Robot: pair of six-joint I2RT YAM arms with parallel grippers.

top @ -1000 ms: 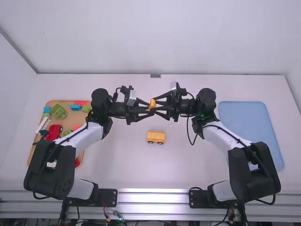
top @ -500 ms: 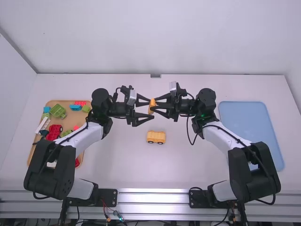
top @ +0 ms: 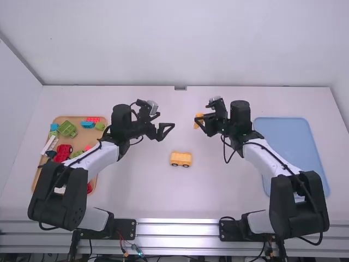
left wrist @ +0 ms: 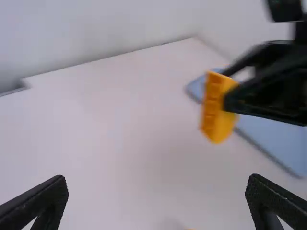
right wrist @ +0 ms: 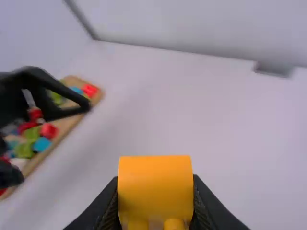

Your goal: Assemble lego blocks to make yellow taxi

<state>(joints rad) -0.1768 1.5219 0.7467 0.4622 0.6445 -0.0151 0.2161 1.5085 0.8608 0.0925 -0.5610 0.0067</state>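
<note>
Block (right wrist: 156,184) gripped in right hand (top: 200,121); left hand (top: 166,119) open, apart from it; yellow car (top: 181,159) on counter (top: 142,188) near both.

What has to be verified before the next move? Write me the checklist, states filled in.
1. Black right gripper shut on the orange-yellow plastic block: ok.
2. Black left gripper open, nothing between its fingers: ok.
3. Left gripper apart from the block: ok.
4. Orange-yellow wheeled toy base standing on its wheels on the white table: ok.
5. Block seated on the wheeled base: not ok, it is held apart.
6. Block's grip firm enough for pressing down: cannot tell.
</note>
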